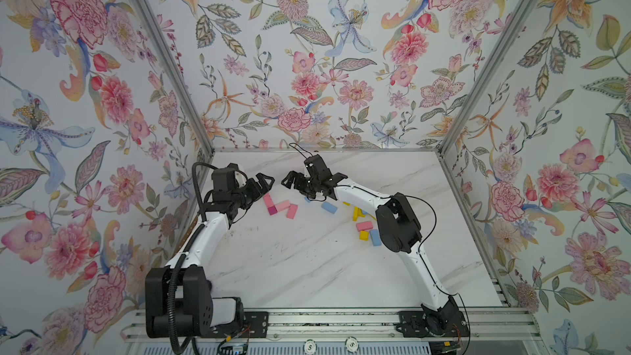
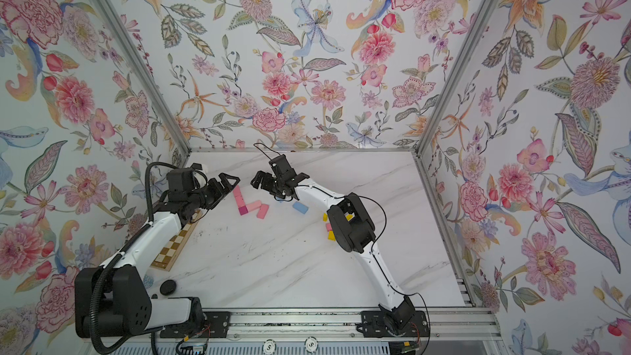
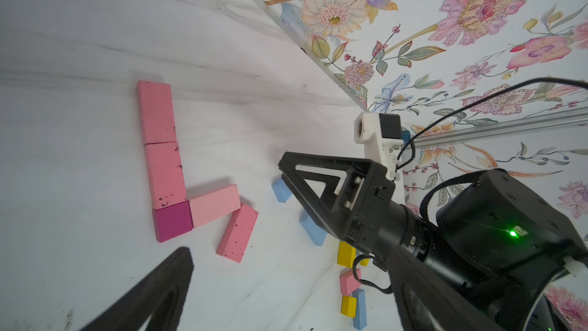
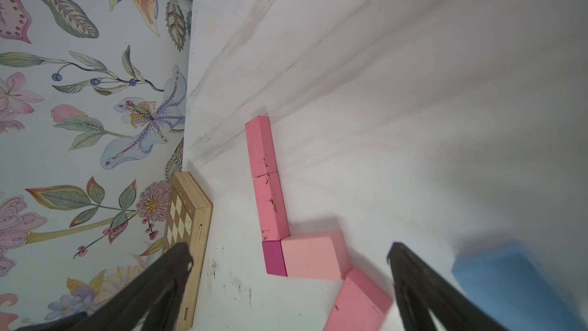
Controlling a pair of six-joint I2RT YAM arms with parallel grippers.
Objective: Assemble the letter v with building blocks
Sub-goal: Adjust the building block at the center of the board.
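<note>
Holds left pincer (image 1: pixel 264 187) and right pincer (image 1: pixel 312 184) spread wide, gripping nothing, above counter (image 1: pixel 307 268); pink blocks (image 1: pixel 280 207) at 6 o'clock between them, blue block (image 1: pixel 329 207) at 5 o'clock of right pincer.

white marble tabletop (image 1: pixel 307 268), scuffed with dark specks. mid-frame in both top views: two pink blocks (image 1: pixel 268 199) end to end, magenta block (image 1: pixel 272 210) at their lower end, light pink block (image 1: pixel 282 205) touching its right side, angled pink block (image 1: pixel 292 211) at that one's far corner. blue block (image 1: pixel 329 207) alone to the right. further right: loose cluster (image 1: pixel 363 226) of yellow, pink, blue blocks. checkered board (image 2: pixel 174 247) at the tabletop's left edge, black disc (image 2: pixel 168 287) below it.
</note>
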